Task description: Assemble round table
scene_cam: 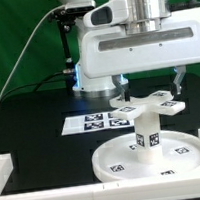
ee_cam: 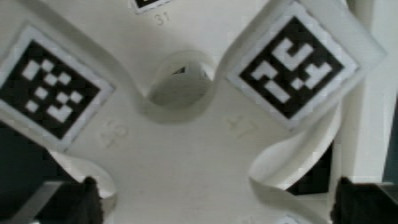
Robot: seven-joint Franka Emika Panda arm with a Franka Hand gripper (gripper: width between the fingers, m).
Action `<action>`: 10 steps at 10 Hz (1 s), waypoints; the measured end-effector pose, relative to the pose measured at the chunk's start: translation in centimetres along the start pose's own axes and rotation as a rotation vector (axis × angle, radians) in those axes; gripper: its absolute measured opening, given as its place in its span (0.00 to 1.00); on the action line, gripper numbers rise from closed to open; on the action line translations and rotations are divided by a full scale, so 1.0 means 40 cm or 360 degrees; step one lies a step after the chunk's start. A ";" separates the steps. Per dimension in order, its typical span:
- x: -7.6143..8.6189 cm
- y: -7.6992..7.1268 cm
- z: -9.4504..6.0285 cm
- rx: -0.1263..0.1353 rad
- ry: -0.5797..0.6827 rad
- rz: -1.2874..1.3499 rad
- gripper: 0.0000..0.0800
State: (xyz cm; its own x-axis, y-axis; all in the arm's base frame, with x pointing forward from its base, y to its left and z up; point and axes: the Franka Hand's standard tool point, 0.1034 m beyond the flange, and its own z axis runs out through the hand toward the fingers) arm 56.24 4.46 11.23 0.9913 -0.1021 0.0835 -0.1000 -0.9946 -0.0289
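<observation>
White plastic kit: three tagged parts stacked together at the front of the black table [scene_cam: 29,116].
Round top: the flat disc [scene_cam: 115,163] lies on the table, between two white rails [scene_cam: 3,169] at the view's edges.
Leg: the short thick cylinder [scene_cam: 145,133] stands upright on the middle of the disc, a square tag on its side.
Foot: the cross-shaped foot [scene_cam: 144,106] sits on top of the leg, arms spread level, each arm bearing a tag; in the wrist view it fills the frame [ee_cam: 196,120], with a U-shaped notch between two of its arms.
Gripper: the gripper [scene_cam: 149,80] hangs directly above the foot, close to it.
Fingers: dark tips [ee_cam: 68,200] show at the two lower corners of the wrist view, set wide apart on either side of the foot's middle, not pressing on it.
Marker board: the marker board [scene_cam: 83,123] lies flat on the table behind the disc.
Robot base: the white arm body [scene_cam: 132,46] stands behind the parts.
</observation>
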 end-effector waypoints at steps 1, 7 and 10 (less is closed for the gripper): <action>0.001 0.009 0.003 -0.0004 0.0000 -0.0004 0.81; -0.008 0.016 0.032 -0.0025 -0.0010 0.0006 0.65; -0.008 0.016 0.032 -0.0024 -0.0009 0.0125 0.55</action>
State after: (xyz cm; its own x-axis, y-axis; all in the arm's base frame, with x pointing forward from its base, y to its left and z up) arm 55.96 3.89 9.92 0.9808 -0.1796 0.0759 -0.1785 -0.9837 -0.0199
